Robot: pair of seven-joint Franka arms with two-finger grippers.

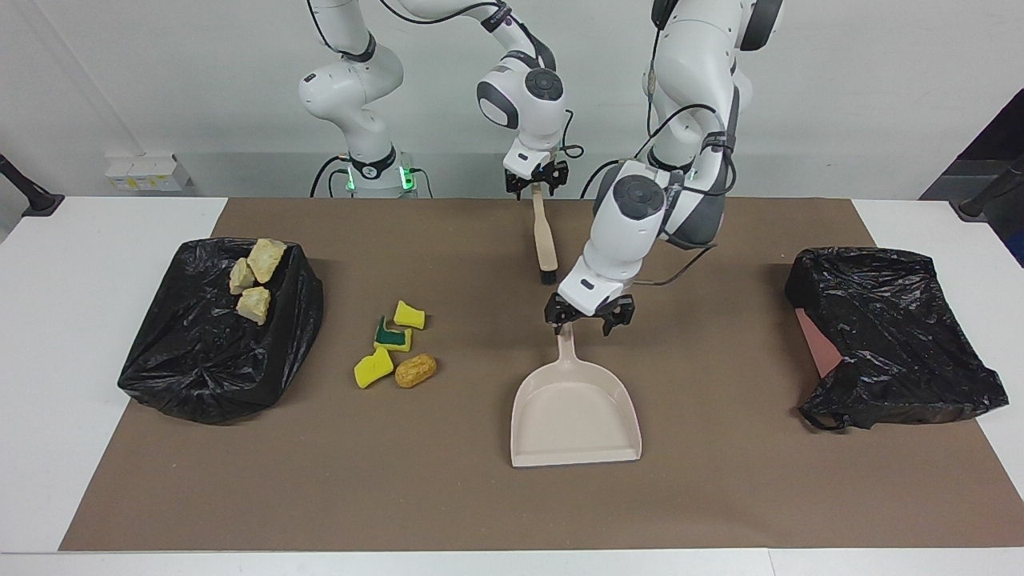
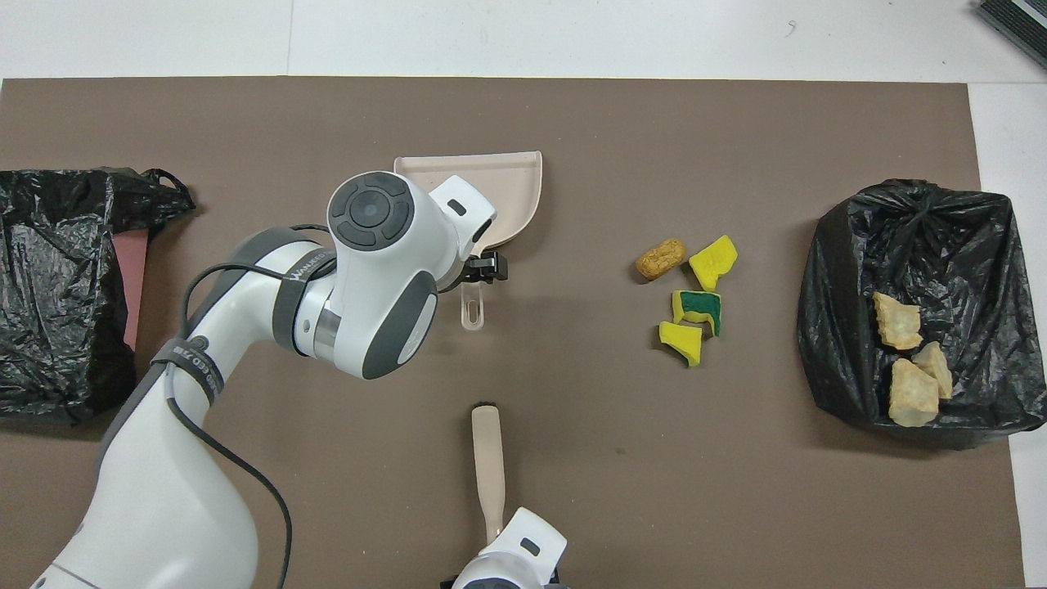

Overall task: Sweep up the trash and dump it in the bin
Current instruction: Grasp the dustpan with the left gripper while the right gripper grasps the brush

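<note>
Three yellow sponge pieces (image 1: 410, 314) (image 1: 392, 336) (image 1: 373, 368), one with green, and a brown bread roll (image 1: 416, 370) lie together on the brown mat. Three tan pastries (image 1: 254, 304) lie on the black-bagged bin (image 1: 200, 360) at the right arm's end. The beige dustpan (image 1: 576, 416) lies flat mid-mat. My left gripper (image 1: 590, 318) is open, low over the end of its handle. My right gripper (image 1: 536, 180) is at the handle end of the beige brush (image 1: 546, 248), which lies near the robots. In the overhead view the sponges (image 2: 698, 307), roll (image 2: 661, 258), dustpan (image 2: 507, 188) and brush (image 2: 486, 458) show too.
A second crumpled black bag (image 1: 888, 344) with a reddish patch lies at the left arm's end of the mat. The brown mat (image 1: 480, 496) covers most of the white table.
</note>
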